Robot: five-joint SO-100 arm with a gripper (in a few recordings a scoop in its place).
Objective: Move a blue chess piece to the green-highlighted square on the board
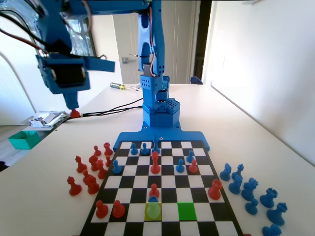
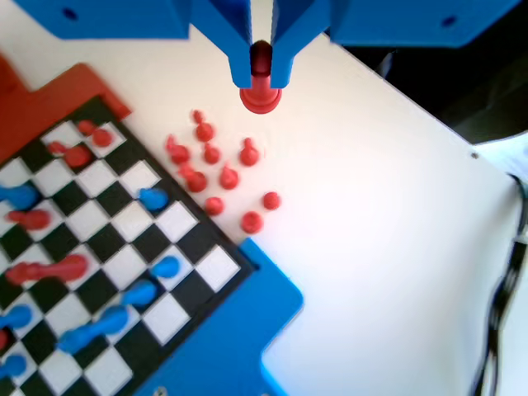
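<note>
My gripper (image 1: 74, 111) hangs high over the table, left of the board (image 1: 170, 212) in the fixed view, shut on a red pawn (image 1: 75, 114). In the wrist view the jaws pinch that red pawn (image 2: 261, 89) above the bare table, beyond the board's (image 2: 177, 224) corner. The green-highlighted square (image 1: 186, 211) lies in the near rows with nothing on it. Two squares to its left, on the paler yellow-green square (image 1: 153, 212), stands a blue pawn (image 1: 153, 199). A red pawn (image 1: 154, 190) stands right behind that blue pawn.
Captured red pieces (image 1: 88, 172) stand off the board's left side in the fixed view, and blue ones (image 1: 251, 189) off its right. The wrist view shows the red cluster (image 2: 214, 165) below the gripper. A screwdriver (image 1: 120, 86), cables and a green box (image 1: 24, 139) lie farther off.
</note>
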